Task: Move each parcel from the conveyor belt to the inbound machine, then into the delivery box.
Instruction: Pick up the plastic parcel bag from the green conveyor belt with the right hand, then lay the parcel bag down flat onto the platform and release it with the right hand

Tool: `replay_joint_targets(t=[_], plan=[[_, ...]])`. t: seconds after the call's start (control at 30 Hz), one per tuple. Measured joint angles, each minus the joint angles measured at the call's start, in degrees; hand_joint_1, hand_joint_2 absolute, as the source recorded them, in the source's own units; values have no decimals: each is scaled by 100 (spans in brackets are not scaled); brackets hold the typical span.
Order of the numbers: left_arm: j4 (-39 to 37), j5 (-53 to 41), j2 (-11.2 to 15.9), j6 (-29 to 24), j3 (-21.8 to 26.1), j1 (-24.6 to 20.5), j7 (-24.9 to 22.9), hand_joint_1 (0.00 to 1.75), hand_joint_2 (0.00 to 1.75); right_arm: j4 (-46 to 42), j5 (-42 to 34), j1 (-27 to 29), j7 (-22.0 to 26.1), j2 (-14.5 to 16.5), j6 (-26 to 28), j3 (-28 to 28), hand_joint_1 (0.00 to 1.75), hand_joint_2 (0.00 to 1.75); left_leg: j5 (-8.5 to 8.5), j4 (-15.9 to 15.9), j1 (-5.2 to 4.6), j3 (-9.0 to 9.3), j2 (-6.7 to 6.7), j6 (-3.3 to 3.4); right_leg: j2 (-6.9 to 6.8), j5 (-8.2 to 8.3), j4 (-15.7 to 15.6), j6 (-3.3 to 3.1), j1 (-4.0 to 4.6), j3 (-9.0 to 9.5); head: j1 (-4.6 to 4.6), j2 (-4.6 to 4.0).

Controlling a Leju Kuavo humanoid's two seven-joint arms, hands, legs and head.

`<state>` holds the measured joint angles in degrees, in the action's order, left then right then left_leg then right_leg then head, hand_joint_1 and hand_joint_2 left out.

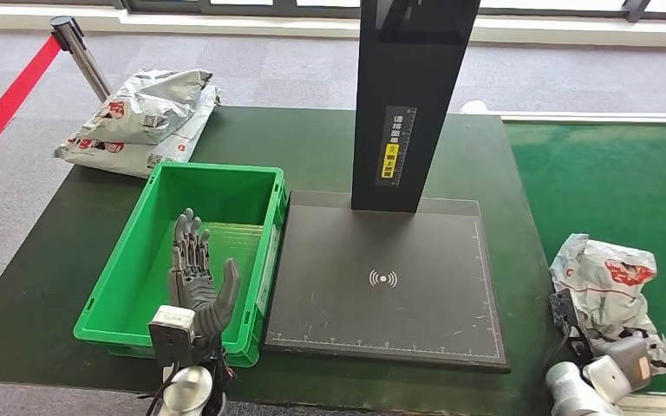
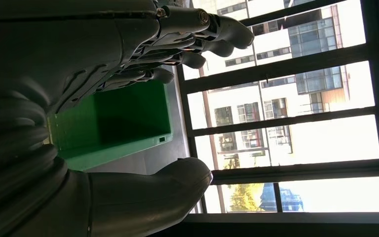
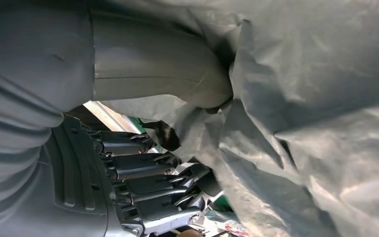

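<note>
While the left hand (image 1: 198, 282) hovers upright, fingers spread, above the green plastic crate (image 1: 134, 260); the right hand (image 1: 583, 342) clutches the crumpled grey plastic parcel (image 1: 609, 286), thumb (image 3: 163, 74) and fingers (image 3: 148, 190) closed into its folds.

My head camera looks down on the table (image 1: 52, 260); the left wrist camera faces the windows (image 2: 296, 98) (sharing the green crate (image 1: 139, 251)), the right sits close against a grey parcel (image 3: 316, 123).

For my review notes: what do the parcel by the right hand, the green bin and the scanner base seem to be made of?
Parcel: thin grey plastic film, probably a poly mailer; it crinkles and shines. The right hand grips it.
Green bin: rigid moulded plastic, slightly glossy, with a ribbed rim.
Scanner base: a flat matt black plate, lightly scuffed; plastic or coated metal, hard to tell.
</note>
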<state>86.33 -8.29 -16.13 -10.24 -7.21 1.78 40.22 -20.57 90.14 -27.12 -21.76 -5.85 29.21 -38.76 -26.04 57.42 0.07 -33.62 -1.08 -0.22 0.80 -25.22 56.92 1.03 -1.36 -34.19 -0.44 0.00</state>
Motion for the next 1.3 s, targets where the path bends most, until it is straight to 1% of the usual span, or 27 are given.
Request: replay_joint_targets(t=[0.23,0.3,0.37,0.43,0.5,0.53,0.63,0.7,0.73,0.77,0.8,0.9,1.0,1.07,1.13,1.23,1.3], plan=[[0,-45,-14,13,41,4,0,0,175,20,4,5,29,-13,377,11,175,175,0,0,1,3,0,0,2,0,1,0,1,0,1,0],[0,-61,-17,9,45,6,0,0,175,-52,-2,43,178,0,665,14,175,175,0,0,1,1,-1,-1,1,0,1,0,1,1,1,0],[1,-78,-22,-13,55,11,0,0,175,-374,-31,172,507,72,940,15,175,175,0,-1,0,-4,-5,0,-4,0,2,0,0,1,2,0],[2,-83,-27,-59,75,17,0,0,175,-1095,-159,349,1170,275,1046,15,175,175,0,-1,1,-8,-6,-1,-7,0,4,0,0,-1,2,0],[2,-83,-29,-99,94,20,0,0,175,-2088,-385,489,2165,589,1081,-3,175,175,0,-1,1,-7,-4,-2,-4,0,5,-1,1,-7,0,0],[2,-83,-29,-110,99,21,0,0,175,-2532,-476,534,2566,735,1091,-16,175,175,0,-1,2,-5,-3,-2,-3,-1,5,-1,1,-8,0,0],[2,-87,-31,-123,116,23,0,0,175,-3601,-672,586,3462,1132,1106,-96,175,175,5,-1,4,-10,-17,-3,-18,-2,6,-2,2,-7,1,0],[1,-103,-32,-145,126,24,0,0,175,-4298,-766,582,4328,1470,1106,-242,175,175,7,-1,4,-12,-20,-4,-21,-3,7,-2,2,-9,1,0],[-1,-115,-33,-156,128,24,0,0,175,-4672,-762,596,4684,1644,1107,-281,175,175,7,-1,4,-11,-16,-4,-17,-3,7,-2,3,-9,-1,0],[-3,-125,-33,-163,128,23,0,0,175,-5036,-709,639,4824,1799,1107,-241,175,175,6,-1,4,-10,-15,-4,-15,-3,7,-2,3,-8,-1,0],[-6,-131,-33,-166,129,23,0,0,175,-5380,-631,710,4756,1929,1107,-121,175,175,6,-1,5,-10,-16,-4,-16,-4,7,-3,3,-8,0,0],[-18,-131,-33,-165,131,22,0,0,175,-6213,-437,938,4205,2203,1107,437,175,175,6,-1,5,-12,-20,-4,-22,-6,7,-4,3,-9,1,0],[-28,-104,-33,-161,131,21,0,0,175,-6727,-448,1084,4121,2359,1104,864,175,175,6,-1,4,-11,-14,-4,-14,-6,5,-4,3,-9,1,0],[-32,-87,-33,-158,131,20,0,0,175,-6921,-651,1175,4269,2425,1100,1089,175,175,5,-1,4,-11,-14,-3,-14,-6,5,-4,3,-8,1,0],[-33,-67,-32,-153,131,20,0,0,175,-6958,-1127,1265,4577,2483,1088,1316,175,175,5,-1,5,-11,-13,-3,-14,-6,4,-4,3,-6,1,0],[-33,-53,-31,-123,131,18,0,0,175,-6607,-2312,1379,5086,2524,897,1768,175,175,4,-2,6,-9,-8,-5,-11,-6,4,-4,5,-7,1,0],[-34,-50,-31,-102,131,17,0,0,175,-6286,-2933,1449,5240,2509,696,2152,175,175,4,-2,7,-7,-5,-5,-8,-5,5,-5,6,-10,0,0]])
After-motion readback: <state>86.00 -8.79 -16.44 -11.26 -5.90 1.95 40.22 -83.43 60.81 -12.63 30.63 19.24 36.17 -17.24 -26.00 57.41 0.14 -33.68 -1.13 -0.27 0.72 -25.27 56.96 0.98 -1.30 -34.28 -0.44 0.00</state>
